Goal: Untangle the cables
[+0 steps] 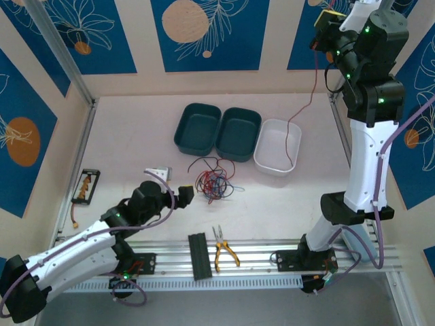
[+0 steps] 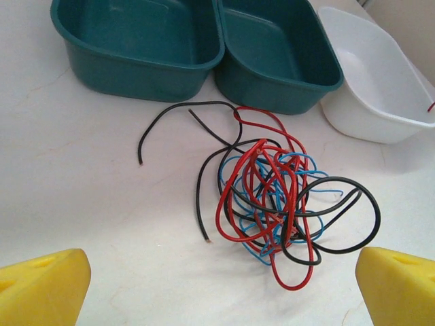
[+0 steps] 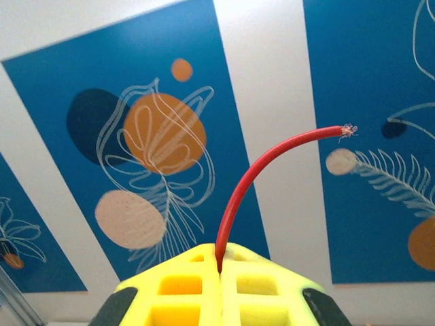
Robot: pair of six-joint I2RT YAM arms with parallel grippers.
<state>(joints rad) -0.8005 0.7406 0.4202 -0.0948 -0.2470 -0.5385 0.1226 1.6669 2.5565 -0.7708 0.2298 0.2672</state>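
While one red cable (image 1: 313,81) looked already drawn clear of the heap, the bulk of the work seemed undone. The other cables (image 2: 272,197), red, blue and black, lay knotted together on the bench (image 1: 136,136), just in front of two empty teal tubs (image 1: 182,139). A black strand (image 2: 163,115) trailed loose to the left of the knot, its bare end apart from the rest. The freed red cable hung from the right claw (image 3: 219,272), its lower end dropping into the white tub (image 1: 270,167) beside the teal pair. The right arm stood reared high over the bench's far right corner, its claw clenched on the cable near the stripped tip. The left arm stretched low along the bench. The left claw (image 1: 185,195) was released, its yellow fingers (image 2: 41,285) spread wide and aimed at the knot from the near side, touching nothing.
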